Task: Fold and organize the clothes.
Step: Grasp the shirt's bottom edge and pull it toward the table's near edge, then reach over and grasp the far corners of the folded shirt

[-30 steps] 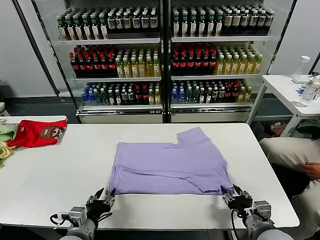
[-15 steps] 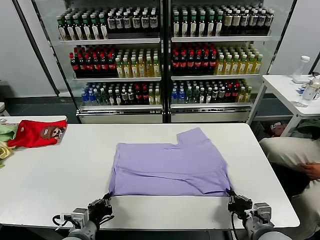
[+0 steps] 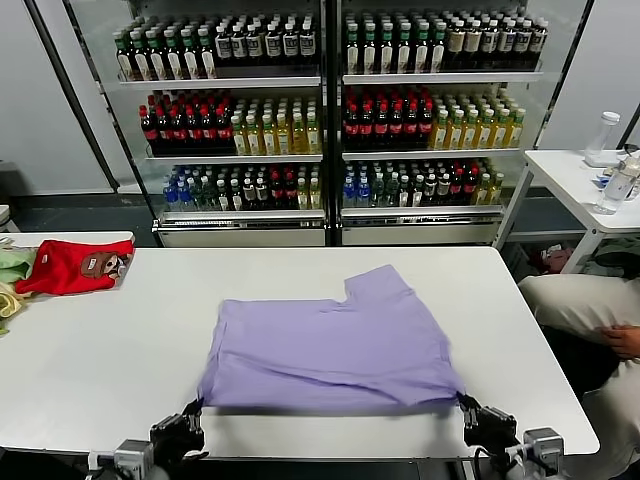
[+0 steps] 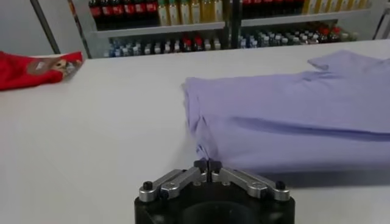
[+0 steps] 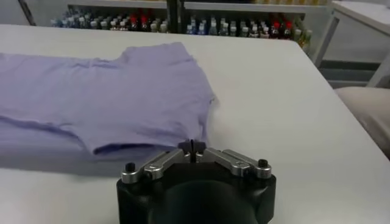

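Note:
The clothes, a lavender T-shirt [image 3: 330, 345], lie partly folded in the middle of the white table [image 3: 100, 350], with one sleeve pointing toward the far right. My left gripper [image 3: 190, 415] is shut on the shirt's near left corner, and my right gripper [image 3: 468, 405] is shut on its near right corner. The near hem hangs a little above the table, with a shadow under it. In the left wrist view the cloth [image 4: 292, 115] narrows down into the closed gripper [image 4: 208, 163]. In the right wrist view the shirt [image 5: 109, 97] likewise ends at the closed gripper [image 5: 192, 146]. No print shows.
A red garment [image 3: 70, 265] and a pale green cloth [image 3: 12, 262] lie at the table's far left. Drink coolers [image 3: 330, 110] full of bottles stand behind the table. A small side table [image 3: 585, 175] and a seated person [image 3: 580, 310] are to the right.
Both grippers have closed on the shirt's near corners and drawn back toward the table's near edge. The near hem has lifted and the shirt has slid toward me.

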### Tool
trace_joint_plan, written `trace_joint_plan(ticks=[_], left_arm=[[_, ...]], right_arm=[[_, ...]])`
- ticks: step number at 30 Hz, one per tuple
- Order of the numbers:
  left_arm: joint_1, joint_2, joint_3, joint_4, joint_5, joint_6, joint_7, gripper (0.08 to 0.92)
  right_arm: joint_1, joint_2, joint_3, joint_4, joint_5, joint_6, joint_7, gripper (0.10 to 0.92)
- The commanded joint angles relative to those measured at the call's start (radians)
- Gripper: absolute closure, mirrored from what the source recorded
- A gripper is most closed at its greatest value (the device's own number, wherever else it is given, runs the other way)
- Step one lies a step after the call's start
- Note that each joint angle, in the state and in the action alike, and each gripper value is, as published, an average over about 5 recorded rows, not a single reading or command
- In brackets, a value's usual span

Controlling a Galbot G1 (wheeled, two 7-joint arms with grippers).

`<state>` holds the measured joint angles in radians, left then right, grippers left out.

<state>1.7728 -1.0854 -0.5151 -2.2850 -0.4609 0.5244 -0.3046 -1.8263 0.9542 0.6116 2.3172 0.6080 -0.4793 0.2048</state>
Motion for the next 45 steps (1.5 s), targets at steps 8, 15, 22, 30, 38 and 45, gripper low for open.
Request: trace_joint_plan(ticks=[8,15,22,30,38,45], left_arm=[[0.03,-0.003,-0.07,-0.101,0.044,0.001,-0.018,0.804],[-0.151,-0.013,-0.058,-0.045,0.065,-0.024,0.036,0.606],[-0.399,-0.05,0.007,0.172,0.12,-0.022,0.138,0.398],[-0.555,-0.025,0.005,0.388,0.109,-0.05,0.221,0.2],[-0.614,0.012,-0.019,0.487,0.014,-0.007,0.279,0.177],[-0.649,0.027,-0.018,0.557,-0.045,0.04,0.35,0.177]], right_arm=[[0.04,-0.043,0.066,0.093,0.01,0.001,0.0,0.649],[0.351,-0.071,0.008,-0.008,0.102,-0.042,0.023,0.458],[0.792,-0.003,-0.297,-0.244,0.1,-0.099,0.05,0.264],[1.062,0.106,-0.485,-0.51,0.048,-0.099,0.058,0.203],[1.175,0.186,-0.582,-0.675,-0.028,-0.099,0.055,0.202],[1.254,0.246,-0.601,-0.848,-0.032,-0.099,0.068,0.202]])
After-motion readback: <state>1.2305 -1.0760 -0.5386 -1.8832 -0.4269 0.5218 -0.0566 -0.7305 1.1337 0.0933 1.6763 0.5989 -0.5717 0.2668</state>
